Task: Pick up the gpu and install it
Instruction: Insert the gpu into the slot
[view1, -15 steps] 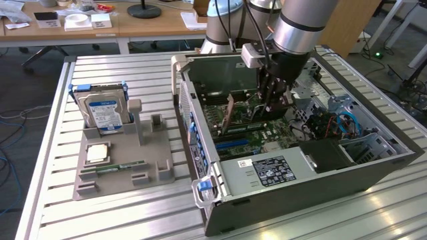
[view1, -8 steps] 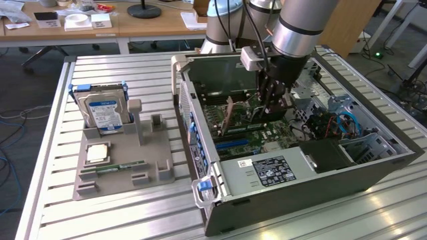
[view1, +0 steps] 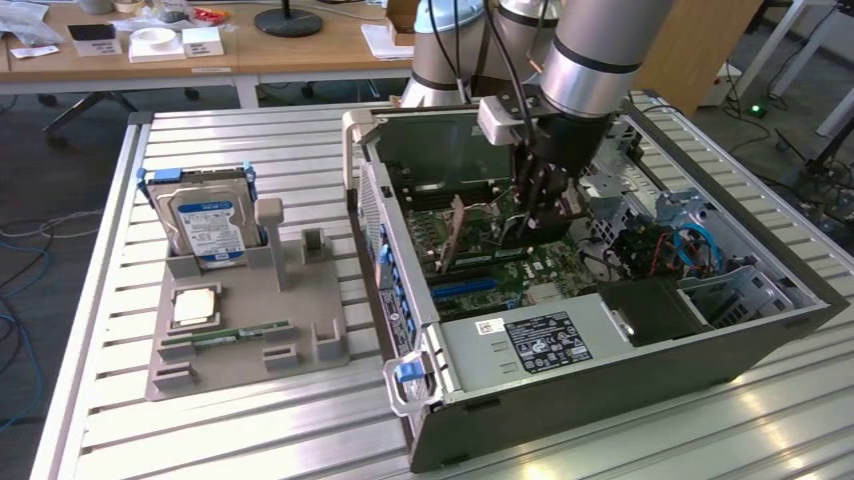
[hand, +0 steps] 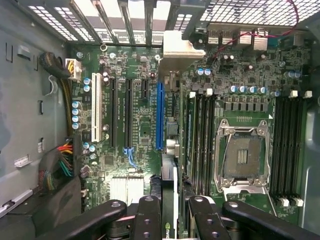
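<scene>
Circuit-board stiffness is working in the arm's favour here. The gpu (hand: 167, 227) is reading as a light, rigid card, yet a fragile one, with exposed parts on its faces and a contact edge that is probably tolerating no sideways bending. Pinching it across the two flat faces near the upper edge, away from the contacts, is looking like the sound hold. That is how the end effector (hand: 172, 202) is gripping it, with its fingers (hand: 148, 220) drawn partway in and clamping the card edge-on between them.

The card is hanging inside the open computer case (view1: 441, 400), over the motherboard (hand: 142, 135) and close alongside the blue slot (hand: 160, 115). Whether its lower edge is touching any slot I cannot tell.

In the exterior view the arm (view1: 594, 50) is angling steeply down into the case, with its wrist pointing nearly straight at the board. The case is lying on its side on the counter (view1: 240, 140). Toward the exterior view's left, a hard drive (view1: 207, 215) is standing upright in a grey holder (view1: 254, 340), apart from the case.
</scene>
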